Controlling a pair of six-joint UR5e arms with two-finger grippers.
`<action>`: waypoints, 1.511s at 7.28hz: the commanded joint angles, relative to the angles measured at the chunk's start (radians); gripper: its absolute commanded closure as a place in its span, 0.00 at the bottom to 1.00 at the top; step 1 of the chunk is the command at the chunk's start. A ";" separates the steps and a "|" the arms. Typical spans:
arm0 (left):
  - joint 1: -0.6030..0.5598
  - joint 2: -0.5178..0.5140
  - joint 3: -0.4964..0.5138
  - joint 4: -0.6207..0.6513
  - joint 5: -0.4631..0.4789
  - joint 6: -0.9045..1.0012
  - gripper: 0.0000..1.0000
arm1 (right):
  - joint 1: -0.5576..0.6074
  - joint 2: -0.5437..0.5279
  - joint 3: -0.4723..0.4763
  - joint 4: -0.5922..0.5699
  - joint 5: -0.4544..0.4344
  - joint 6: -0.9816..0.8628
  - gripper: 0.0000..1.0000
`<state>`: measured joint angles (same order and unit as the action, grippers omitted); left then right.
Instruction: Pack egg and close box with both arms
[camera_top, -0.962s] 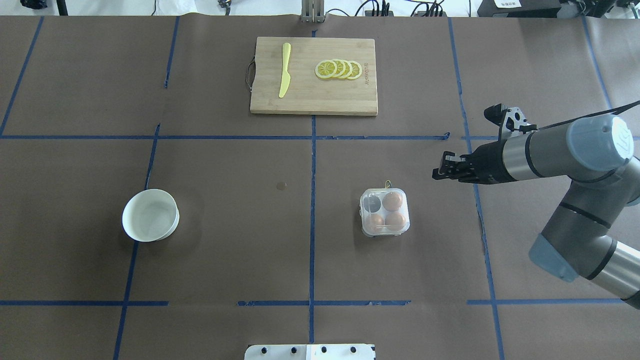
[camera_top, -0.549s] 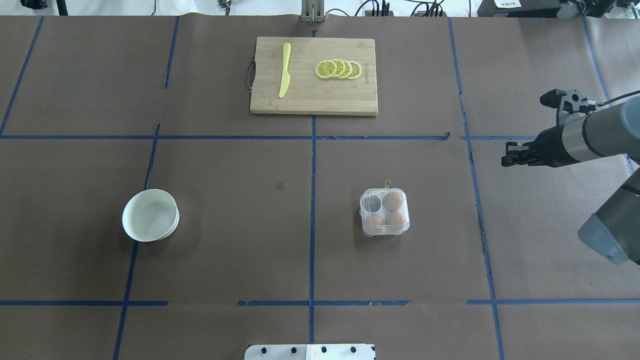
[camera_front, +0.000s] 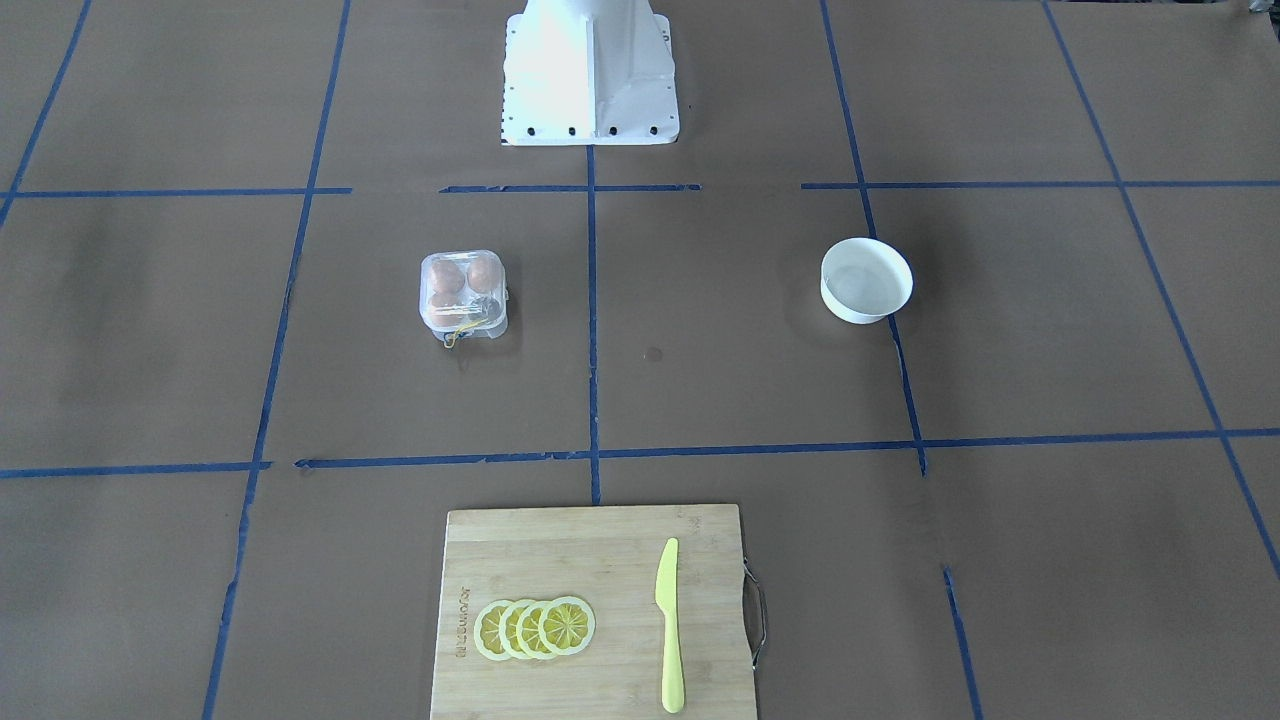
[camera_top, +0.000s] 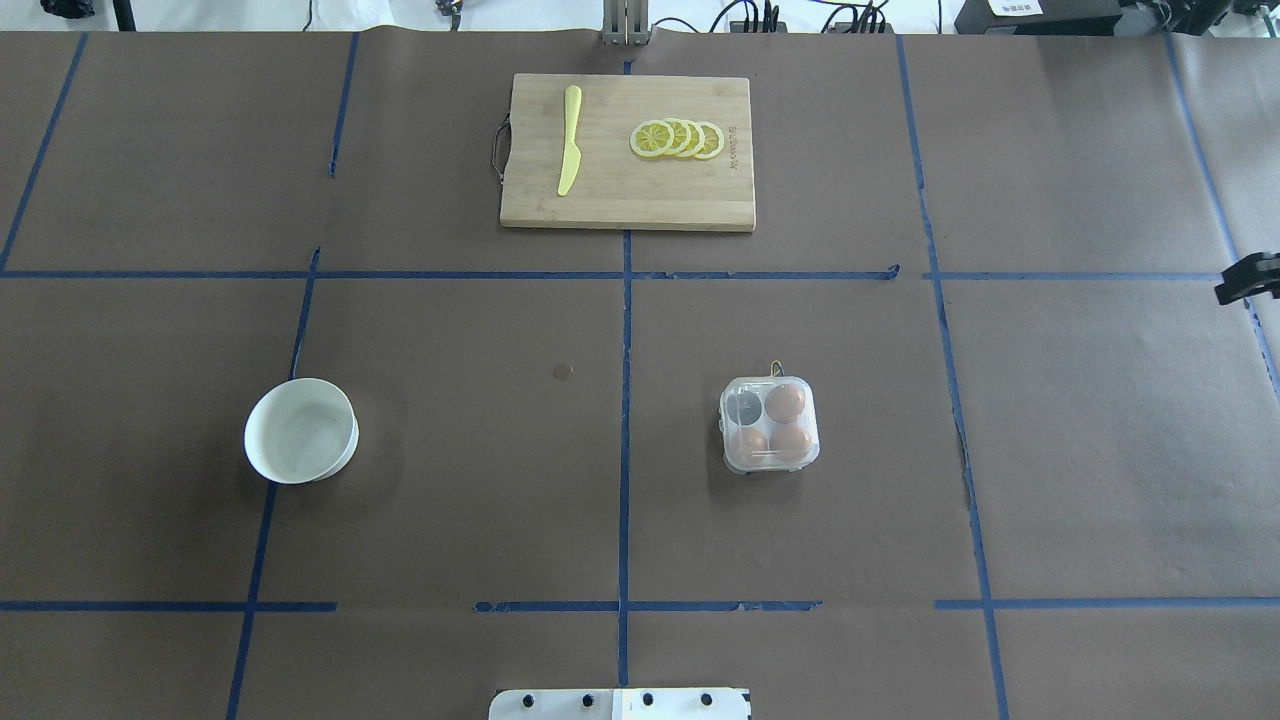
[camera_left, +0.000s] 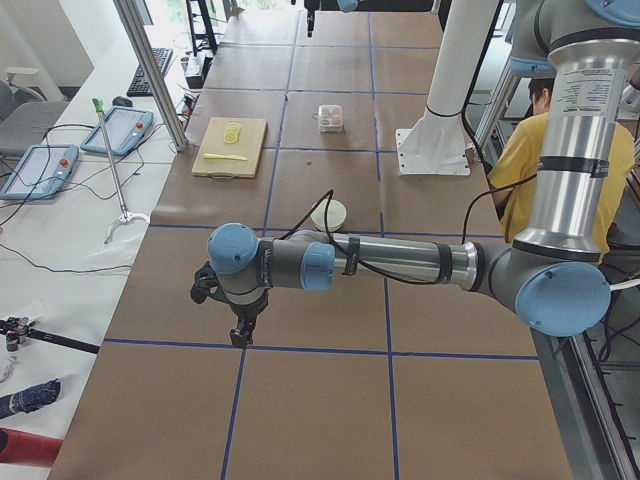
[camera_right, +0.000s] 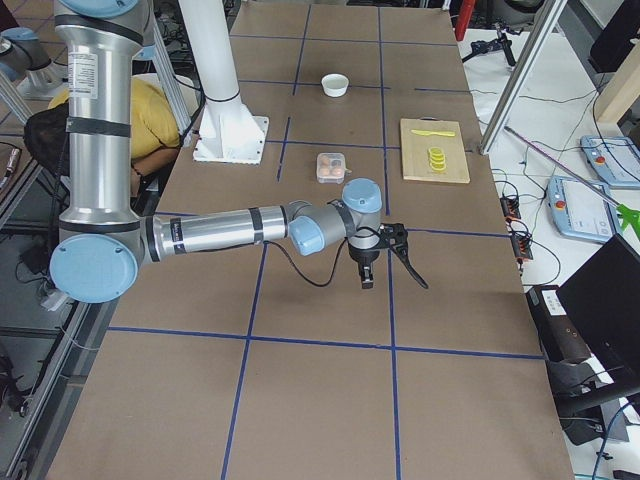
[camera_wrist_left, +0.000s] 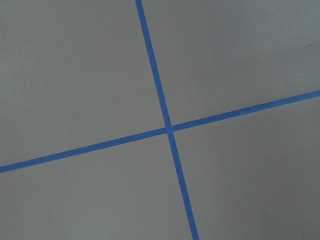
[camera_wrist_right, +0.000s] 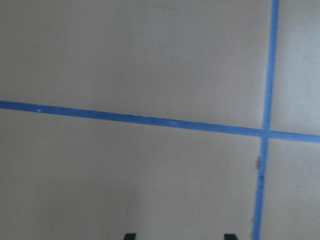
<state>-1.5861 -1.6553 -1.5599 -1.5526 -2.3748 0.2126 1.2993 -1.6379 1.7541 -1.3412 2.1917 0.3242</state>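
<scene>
Brown paper, matte and crossed by blue tape lines, covers the desk (camera_top: 450, 500). Far to the left of the box (camera_top: 770, 425), past the bowl, the left arm's fingers (camera_left: 240, 336) hang over bare paper by a tape line. They show only from the side, so I cannot tell whether they are released or clenched. The smooth, round white bowl (camera_top: 301, 431) sits well left of the box. Beyond the box and a little left lies a rectangular bamboo cutting board (camera_top: 620, 195) carrying a slim yellow knife (camera_top: 569, 140) and overlapping lemon slices (camera_top: 677, 139). The box is clear glossy plastic, a rounded square with its lid down over three tan-brown eggs (camera_top: 785, 402). Nearly square, it has no clear long axis; its yellow-banded edge points toward the board. Well right of the box, the right arm's fingers (camera_wrist_right: 129, 236) are spread apart, grasping nothing.
</scene>
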 joint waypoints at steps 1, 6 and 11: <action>0.000 0.002 0.000 0.000 0.000 0.002 0.00 | 0.205 -0.017 0.001 -0.227 0.031 -0.254 0.00; 0.002 -0.006 0.001 0.002 0.009 0.001 0.00 | 0.232 -0.121 -0.027 -0.233 0.042 -0.252 0.00; 0.002 0.006 -0.002 -0.001 0.005 0.005 0.00 | 0.232 -0.122 -0.041 -0.231 0.137 -0.255 0.00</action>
<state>-1.5853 -1.6495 -1.5603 -1.5539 -2.3697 0.2178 1.5309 -1.7618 1.7147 -1.5724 2.3209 0.0696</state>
